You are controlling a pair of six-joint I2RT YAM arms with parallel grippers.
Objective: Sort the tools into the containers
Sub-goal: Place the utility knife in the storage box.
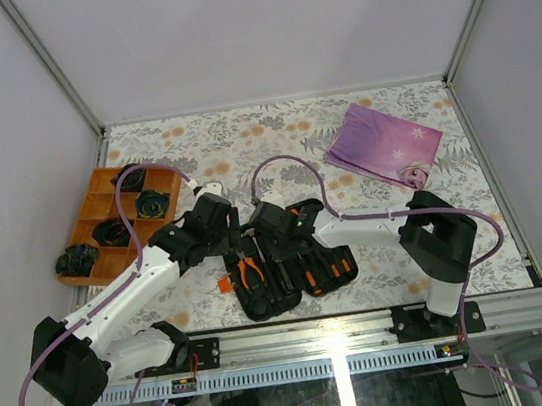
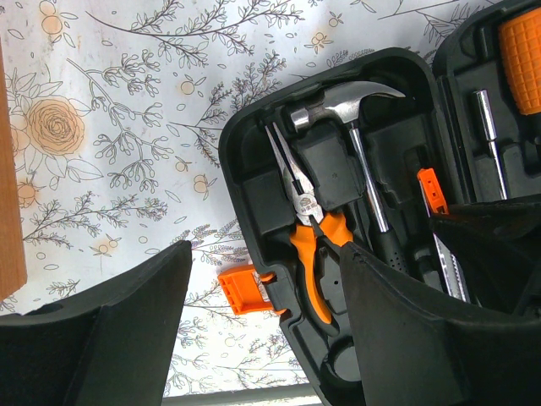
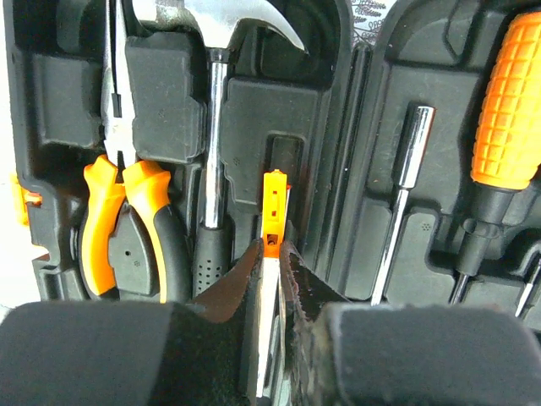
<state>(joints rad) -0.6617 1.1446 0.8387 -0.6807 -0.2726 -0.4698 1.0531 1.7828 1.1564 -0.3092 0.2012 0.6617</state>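
The black tool case (image 1: 265, 305) lies open near the table's front edge, its orange latch (image 2: 241, 288) on the left. In its left half lie orange-handled pliers (image 3: 127, 211) and a steel-headed hammer (image 3: 215, 127). The right half holds an orange-handled screwdriver (image 3: 507, 110) and a steel shaft (image 3: 401, 203). My right gripper (image 3: 272, 249) is shut on a thin flat silver tool with an orange tip (image 3: 273, 203), held over a slot beside the hammer. My left gripper (image 2: 264, 262) is open and empty, above the case's left rim (image 2: 245, 144) and the pliers (image 2: 317, 245).
An orange divided tray (image 1: 97, 175) with black coiled lumps (image 1: 150, 205) stands at the left. A purple cloth (image 1: 384, 147) lies at the back right. The tray's edge shows in the left wrist view (image 2: 7, 211). Both arms crowd over the case.
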